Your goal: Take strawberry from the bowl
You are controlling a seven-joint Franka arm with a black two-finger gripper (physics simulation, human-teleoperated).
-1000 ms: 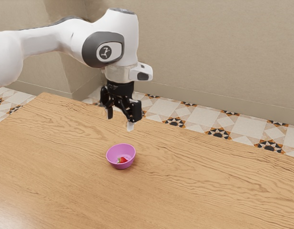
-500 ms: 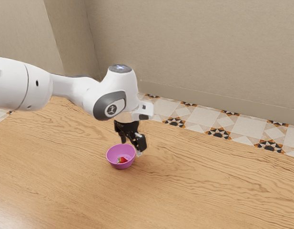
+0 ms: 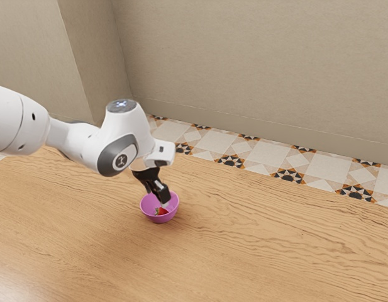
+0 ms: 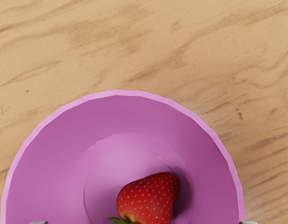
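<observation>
Tool, mine, one: fingers apart, at the bowl. Strawberry, one: on the bowl's floor. Counter, wooden. Step, as I judge: final approach. Next: centre over strawberry, lower astride it, close, lift.

Bowl: purple-pink, plain, with a paler pink rim. Strawberry: red, dotted with pale yellowish seeds; leaves green. Table: light brown, marked with darker wavy wood grain. Arm: white, with a dark grey band. Gripper: mainly black. Wall: beige. Floor: cream and tan tiles, patterned with black stars and orange accents.
</observation>
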